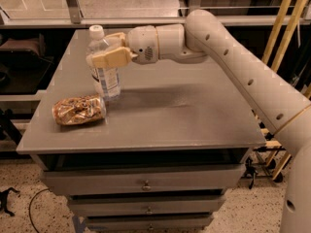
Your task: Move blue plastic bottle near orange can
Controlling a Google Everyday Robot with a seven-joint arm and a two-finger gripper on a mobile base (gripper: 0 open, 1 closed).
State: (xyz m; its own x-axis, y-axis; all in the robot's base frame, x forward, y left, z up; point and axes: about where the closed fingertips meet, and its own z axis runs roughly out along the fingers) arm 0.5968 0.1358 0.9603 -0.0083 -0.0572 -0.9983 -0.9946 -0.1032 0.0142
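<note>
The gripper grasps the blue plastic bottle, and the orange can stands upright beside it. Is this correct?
Not quite. The camera view shows the orange can lying on its side, crushed. The gripper does grasp the blue plastic bottle, with the can beside it.

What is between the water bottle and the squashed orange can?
Nothing. In the camera view the blue plastic bottle, held near its top by the gripper, is right beside the orange can; at most a sliver of table shows between.

High front cam; end effector (106, 48) upper-left
</note>
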